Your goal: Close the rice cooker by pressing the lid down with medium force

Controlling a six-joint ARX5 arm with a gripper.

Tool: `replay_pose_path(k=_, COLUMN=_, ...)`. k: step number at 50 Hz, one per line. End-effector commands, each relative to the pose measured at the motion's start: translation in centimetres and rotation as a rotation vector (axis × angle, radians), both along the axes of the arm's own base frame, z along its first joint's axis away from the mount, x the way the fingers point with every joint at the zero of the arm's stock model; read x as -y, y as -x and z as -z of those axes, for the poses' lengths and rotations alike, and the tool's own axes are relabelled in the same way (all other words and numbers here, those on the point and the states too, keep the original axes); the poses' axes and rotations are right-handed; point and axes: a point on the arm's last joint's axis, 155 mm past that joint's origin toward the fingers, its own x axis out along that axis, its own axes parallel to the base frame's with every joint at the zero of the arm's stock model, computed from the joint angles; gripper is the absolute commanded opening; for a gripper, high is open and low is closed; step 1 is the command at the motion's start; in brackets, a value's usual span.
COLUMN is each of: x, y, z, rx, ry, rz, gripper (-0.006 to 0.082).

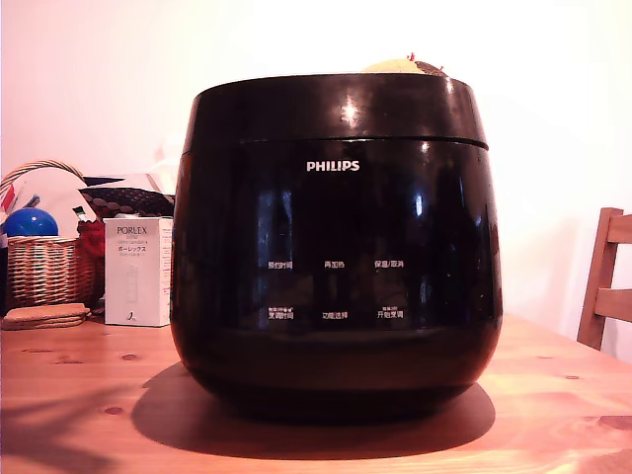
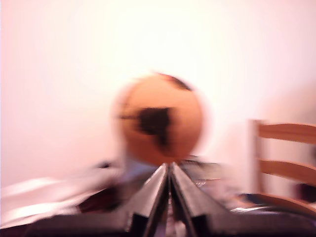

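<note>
Gripper (image 2: 169, 170) fingers pressed together, empty (wrist view blurred); rice cooker (image 1: 334, 247) lid (image 1: 341, 107) down.

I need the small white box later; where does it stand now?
In the exterior view, the white PORLEX box stands upright on the wooden table, left of the glossy black rice cooker, beside the wicker basket.

pincer (image 2: 169, 170) fingers pressed together at the tips, wrist view motion-blurred
</note>
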Motion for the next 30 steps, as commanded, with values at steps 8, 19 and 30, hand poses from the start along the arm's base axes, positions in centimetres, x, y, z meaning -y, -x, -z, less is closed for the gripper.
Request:
replay_pose_path(k=8, x=-5.7, y=-1.9, z=0.3, rx=-0.024, ry=-0.035, rz=-0.160, gripper=-0.0022)
replay_pose_path(k=19, x=-9.5, y=-2.4, z=0.1, rx=-0.032, ry=-0.038, rz=-0.258, gripper=-0.0022)
replay_pose_path(k=30, x=-10.5, y=-2.6, z=0.1, rx=-0.034, ry=-0.039, rz=-0.285, gripper=-0.0022)
